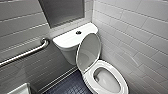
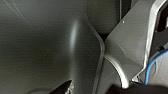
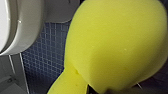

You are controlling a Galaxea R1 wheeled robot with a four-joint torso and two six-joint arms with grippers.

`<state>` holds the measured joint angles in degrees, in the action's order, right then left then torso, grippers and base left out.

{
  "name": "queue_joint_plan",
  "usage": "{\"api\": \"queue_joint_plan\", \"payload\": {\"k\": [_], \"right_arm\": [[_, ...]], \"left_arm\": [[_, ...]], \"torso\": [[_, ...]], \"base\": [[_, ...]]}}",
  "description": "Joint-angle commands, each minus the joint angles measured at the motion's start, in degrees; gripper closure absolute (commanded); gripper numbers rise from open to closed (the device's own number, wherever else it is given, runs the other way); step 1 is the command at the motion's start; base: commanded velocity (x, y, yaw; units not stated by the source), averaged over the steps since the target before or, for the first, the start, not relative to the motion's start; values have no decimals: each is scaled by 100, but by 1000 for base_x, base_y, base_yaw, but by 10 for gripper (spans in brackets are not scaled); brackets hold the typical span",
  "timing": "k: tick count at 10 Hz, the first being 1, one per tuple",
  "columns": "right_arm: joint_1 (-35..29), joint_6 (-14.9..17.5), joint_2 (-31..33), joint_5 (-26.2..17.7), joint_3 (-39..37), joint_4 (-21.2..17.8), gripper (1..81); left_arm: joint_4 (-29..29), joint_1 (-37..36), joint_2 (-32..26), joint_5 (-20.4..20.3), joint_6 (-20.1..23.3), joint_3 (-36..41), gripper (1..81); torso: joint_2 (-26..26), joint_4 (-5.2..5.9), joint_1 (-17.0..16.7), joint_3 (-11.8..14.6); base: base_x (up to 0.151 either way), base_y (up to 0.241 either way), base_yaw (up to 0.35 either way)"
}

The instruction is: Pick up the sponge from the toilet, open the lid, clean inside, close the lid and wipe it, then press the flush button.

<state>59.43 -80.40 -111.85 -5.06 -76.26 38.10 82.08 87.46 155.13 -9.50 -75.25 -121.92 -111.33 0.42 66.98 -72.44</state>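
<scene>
Lid stands raised against the tank of the toilet, bowl exposed, so pickup and opening look done. The sponge hangs over the blue tiled floor beside the bowl, and the right gripper is apparently clamped on it. Left gripper: open, holding nothing. Judged left: scrubbing inside, closing, wiping the lid, pressing the flush button.

Centre frame, toilet glossy white ceramic; lid smooth white plastic, slight sheen. Left, grab bar polished metal. Right, wall tiles glazed, glossy white. Bottom, floor small dark blue tiles, matt. Right wrist view: sponge matt yellow foam.
</scene>
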Motion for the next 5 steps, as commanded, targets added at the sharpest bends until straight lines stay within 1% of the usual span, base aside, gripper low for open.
{"api": "queue_joint_plan", "payload": {"k": [1,3,4,5], "right_arm": [[504,33,186,523,-414,356,811],[1109,32,-102,1127,-1176,348,811],[1400,68,-314,1420,-1539,365,811],[1646,163,-600,1706,-1999,434,811]], "left_arm": [[27,31,-95,36,-7,151,10],[36,-48,-226,27,-16,299,10],[36,-101,-341,27,-16,423,10],[27,-162,-463,35,-25,596,10]], "torso": [[0,0,0,0],[0,0,0,0],[575,0,-369,0],[606,0,-389,0]], "base": [[0,0,0],[0,0,0],[0,0,0],[0,0,0]]}}
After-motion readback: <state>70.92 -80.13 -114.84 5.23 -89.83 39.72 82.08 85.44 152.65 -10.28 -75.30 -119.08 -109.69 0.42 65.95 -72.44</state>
